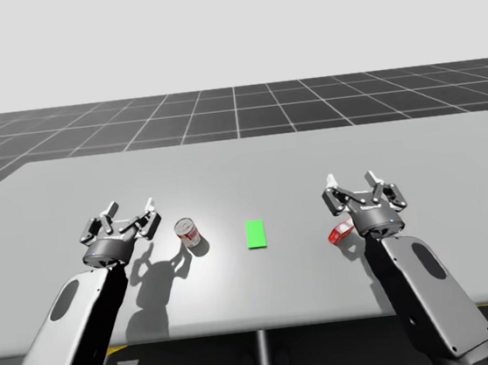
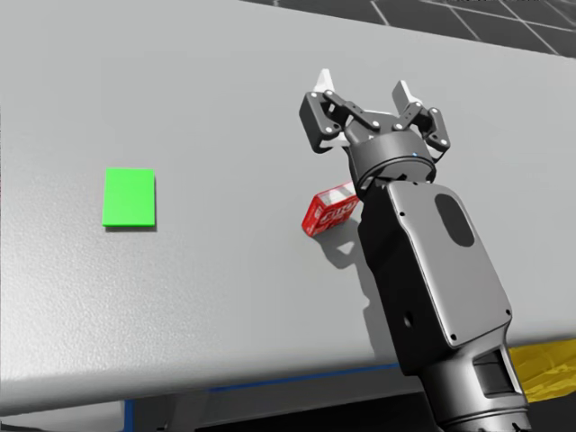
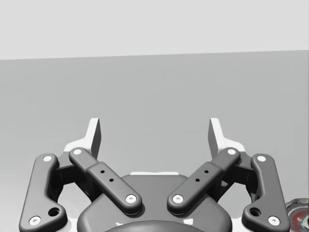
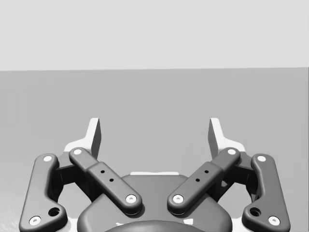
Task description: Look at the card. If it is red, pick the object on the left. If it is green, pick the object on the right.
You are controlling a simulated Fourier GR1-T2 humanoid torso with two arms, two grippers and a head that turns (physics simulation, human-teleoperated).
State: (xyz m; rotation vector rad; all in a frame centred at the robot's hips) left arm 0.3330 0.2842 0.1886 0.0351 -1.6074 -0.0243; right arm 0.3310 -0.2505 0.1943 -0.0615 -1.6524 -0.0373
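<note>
Card, a flat green rectangle, lies on our matte grey table; the red box sits at seven o'clock of our right gripper, jaws spread; our left gripper likewise.

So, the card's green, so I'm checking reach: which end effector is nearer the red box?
Right. My right end effector hovers beside the red box; my left end effector is beyond the green card and the red-and-white can.
</note>
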